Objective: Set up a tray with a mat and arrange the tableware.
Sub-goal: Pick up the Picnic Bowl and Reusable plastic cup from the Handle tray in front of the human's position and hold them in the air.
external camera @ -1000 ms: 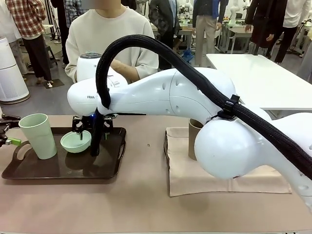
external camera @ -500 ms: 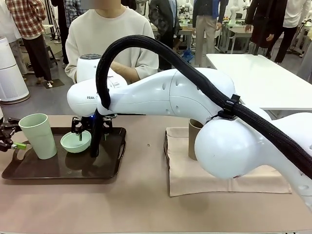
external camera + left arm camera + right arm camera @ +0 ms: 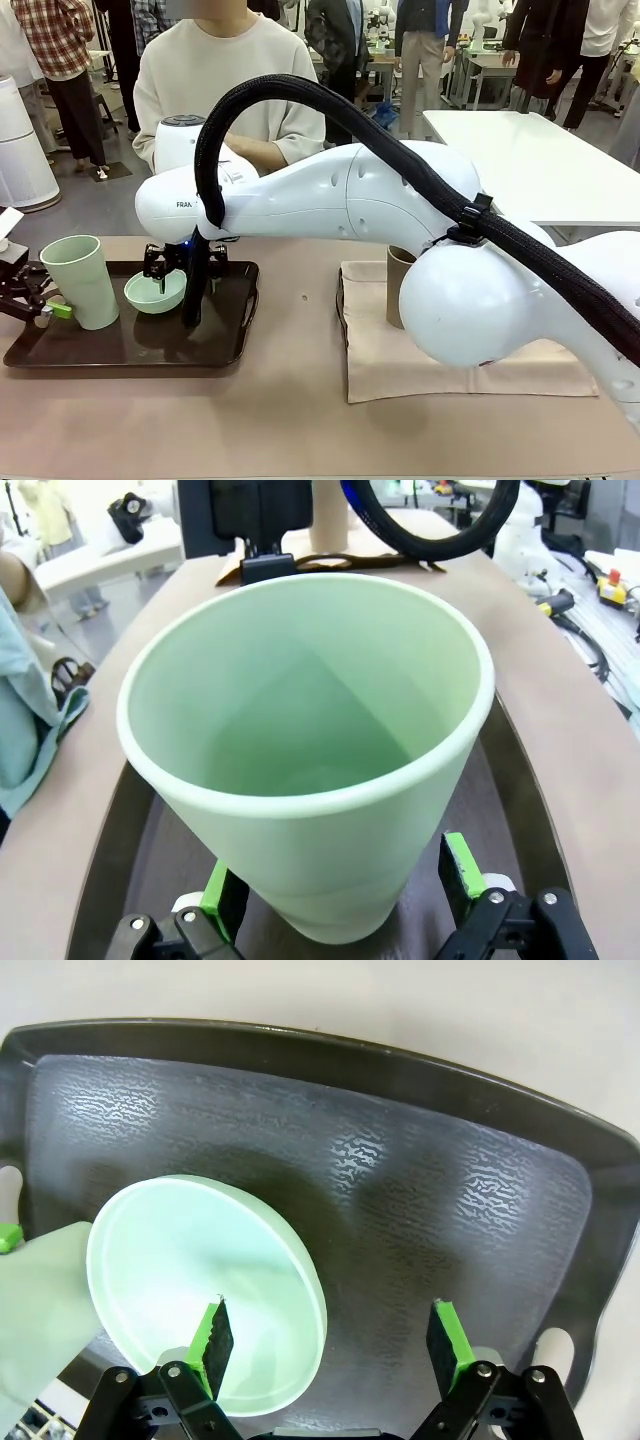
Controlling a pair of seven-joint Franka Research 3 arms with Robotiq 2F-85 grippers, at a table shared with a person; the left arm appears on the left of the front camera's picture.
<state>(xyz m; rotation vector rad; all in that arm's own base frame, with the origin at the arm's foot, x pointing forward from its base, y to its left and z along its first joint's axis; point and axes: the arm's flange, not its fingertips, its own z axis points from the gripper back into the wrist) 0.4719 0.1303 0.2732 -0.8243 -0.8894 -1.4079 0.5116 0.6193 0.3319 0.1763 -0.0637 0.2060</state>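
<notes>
Closer now, left jaws astride tall matte pale-green cup (image 3: 80,285)

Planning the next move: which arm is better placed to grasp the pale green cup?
Left: the left gripper, open, straddles the pale green cup; the right gripper stands open at the mint bowl.

White right arm (image 3: 350,195) carries black ribbed hose (image 3: 300,88); black jaws, 2 green pads (image 3: 447,1338).

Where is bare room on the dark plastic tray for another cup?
Free: the tray's right end, between the open right gripper and the handle, plus front strip. Crowded: the left, where the open left gripper flanks the pale green tall cup beside the mint round bowl.
</notes>
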